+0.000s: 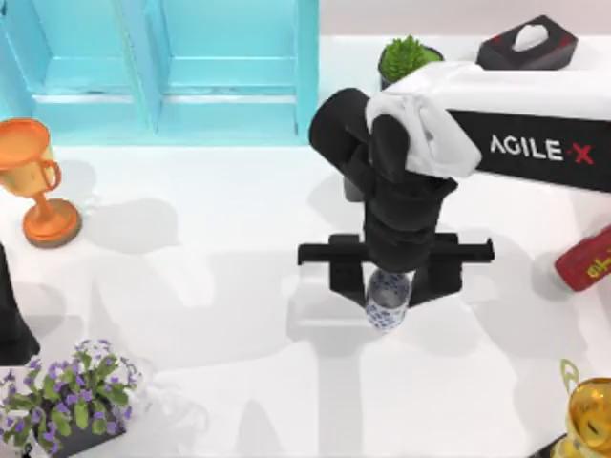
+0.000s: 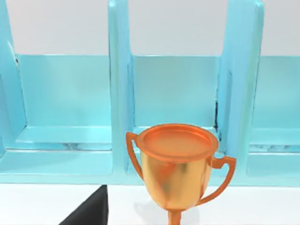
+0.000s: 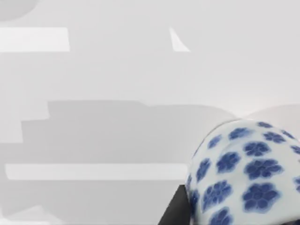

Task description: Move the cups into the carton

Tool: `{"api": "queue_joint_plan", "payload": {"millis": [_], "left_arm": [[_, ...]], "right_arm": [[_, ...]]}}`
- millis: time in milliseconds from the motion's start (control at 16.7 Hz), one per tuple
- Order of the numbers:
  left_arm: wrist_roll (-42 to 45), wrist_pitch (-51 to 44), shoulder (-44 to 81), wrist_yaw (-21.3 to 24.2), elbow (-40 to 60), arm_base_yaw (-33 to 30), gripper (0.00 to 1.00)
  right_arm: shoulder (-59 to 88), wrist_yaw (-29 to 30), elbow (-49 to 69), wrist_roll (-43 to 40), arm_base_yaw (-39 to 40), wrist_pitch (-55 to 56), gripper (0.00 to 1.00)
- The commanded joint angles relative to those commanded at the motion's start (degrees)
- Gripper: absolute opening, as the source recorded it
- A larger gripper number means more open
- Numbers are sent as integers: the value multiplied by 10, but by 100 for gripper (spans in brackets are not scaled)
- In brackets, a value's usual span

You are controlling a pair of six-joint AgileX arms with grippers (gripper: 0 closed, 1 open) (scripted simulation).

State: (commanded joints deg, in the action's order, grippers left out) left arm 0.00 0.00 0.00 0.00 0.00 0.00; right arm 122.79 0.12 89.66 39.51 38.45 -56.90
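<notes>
A white cup with a blue floral pattern is near the middle of the table, and a shadow lies on the table to its left. My right gripper reaches in from the right and is shut on this cup, one black finger on each side. The turquoise carton stands at the back left, with upright dividers splitting it into compartments. My left arm stays parked at the table's left edge.
An orange trophy stands in front of the carton at the far left. A red bottle and a gold trophy are at the right edge. Purple flowers sit front left; a green plant and tissue box at the back.
</notes>
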Motion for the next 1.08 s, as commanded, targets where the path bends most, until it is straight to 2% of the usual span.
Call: {"api": "queue_joint_plan", "payload": {"millis": [240, 720, 1080], "left_arm": [[0, 0, 0, 0, 0, 0, 100], [0, 0, 0, 0, 0, 0, 100], [0, 0, 0, 0, 0, 0, 100]], "right_arm": [[-10, 0, -1, -9, -11, -9, 0], [-163, -1, -5, -127, -126, -156, 0], [-163, -1, -1, -135, -133, -160, 0]]}}
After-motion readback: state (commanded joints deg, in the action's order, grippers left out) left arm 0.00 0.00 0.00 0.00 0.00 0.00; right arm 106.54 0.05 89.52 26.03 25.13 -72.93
